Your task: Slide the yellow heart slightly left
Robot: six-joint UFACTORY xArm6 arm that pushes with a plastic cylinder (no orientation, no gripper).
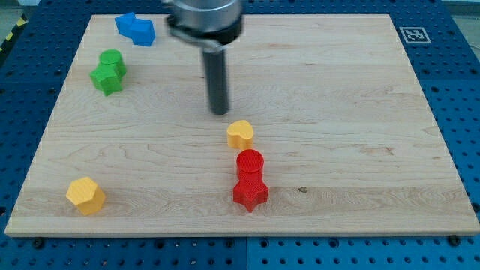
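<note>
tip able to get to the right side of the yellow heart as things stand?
Probably yes. My tip sits just above and slightly left of the yellow heart, apart from it. The board to the heart's right is bare; the red cylinder and red star lie below it, off that path.

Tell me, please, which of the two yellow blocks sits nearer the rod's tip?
The yellow heart, just below and right of my tip. The other yellow block, a hexagon shape, lies far off near the board's bottom-left corner.
</note>
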